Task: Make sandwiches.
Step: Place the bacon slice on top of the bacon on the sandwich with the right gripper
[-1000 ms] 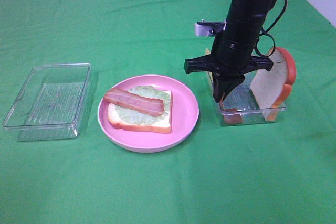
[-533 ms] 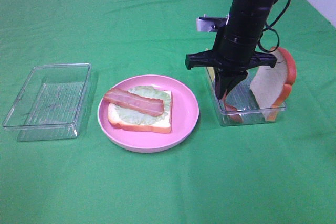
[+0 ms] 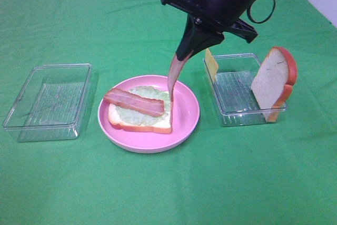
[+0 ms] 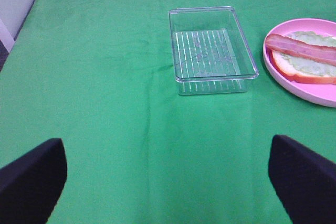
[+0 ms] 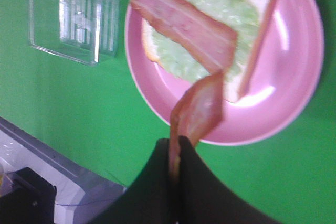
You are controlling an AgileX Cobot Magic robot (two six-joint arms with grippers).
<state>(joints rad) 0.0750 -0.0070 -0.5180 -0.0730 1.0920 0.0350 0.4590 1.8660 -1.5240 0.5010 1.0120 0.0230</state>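
A bread slice (image 3: 120, 119) lies on the pink plate (image 3: 185, 113), topped with a pale green lettuce leaf (image 3: 153, 94) and a bacon strip (image 3: 134, 102). My right gripper (image 3: 185, 52) is shut on a second bacon strip (image 3: 174, 73), which dangles over the plate's right side, its lower end near the lettuce. The right wrist view shows that strip (image 5: 198, 109) pinched between the shut fingers (image 5: 186, 153) above the plate (image 5: 307, 51). My left gripper (image 4: 168, 179) stands open and empty over bare cloth, out of the high view.
A clear tray (image 3: 246, 92) right of the plate holds a leaning bread slice (image 3: 273, 81) and a yellow cheese square (image 3: 211, 64). An empty clear tray (image 3: 48, 101) stands left of the plate, ahead of the left gripper (image 4: 212, 50). Green cloth covers the table.
My right gripper has risen out of the right tray with a bacon strip and swung left, so the strip now hangs over the pink plate. The left side looks unchanged.
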